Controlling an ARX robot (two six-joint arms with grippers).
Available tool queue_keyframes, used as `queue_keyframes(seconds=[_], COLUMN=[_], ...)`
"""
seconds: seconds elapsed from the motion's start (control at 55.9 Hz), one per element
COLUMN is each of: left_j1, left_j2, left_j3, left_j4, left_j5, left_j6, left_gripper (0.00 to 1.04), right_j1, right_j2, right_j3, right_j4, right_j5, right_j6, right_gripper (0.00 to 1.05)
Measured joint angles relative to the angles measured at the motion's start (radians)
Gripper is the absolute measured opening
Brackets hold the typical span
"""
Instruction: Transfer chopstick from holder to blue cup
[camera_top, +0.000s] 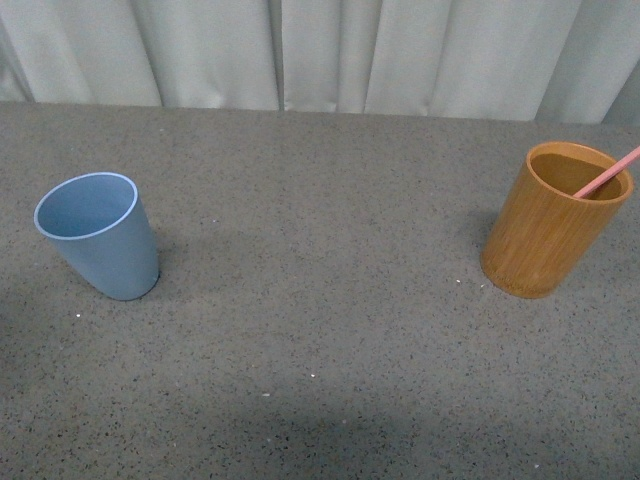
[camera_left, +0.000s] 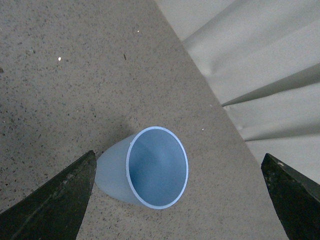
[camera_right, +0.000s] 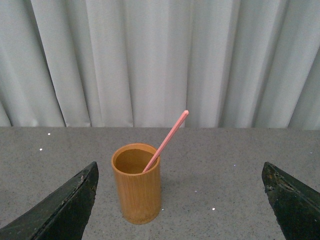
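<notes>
Chopstick (camera_right: 166, 141) aslant in holder (camera_right: 138, 195)

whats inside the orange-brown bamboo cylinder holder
One thin pink-red chopstick leans against the rim of the orange-brown bamboo holder. Its lower end and the holder's bottom are hidden by the wall.
</notes>
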Motion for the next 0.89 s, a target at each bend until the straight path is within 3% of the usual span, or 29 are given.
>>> queue_keyframes(seconds=[0.895], left_j1=[-0.061], left_j2=[0.243], left_j3=[0.146], left_j4=[-0.163], left_j5=[-0.018], left_j6=[0.008], left_gripper=[0.98], right_j1=[0.0], right_j2=[0.0], right_j3=[0.0], right_j4=[0.0], right_j5=[0.0], right_j6=[0.0], right_gripper=[0.95])
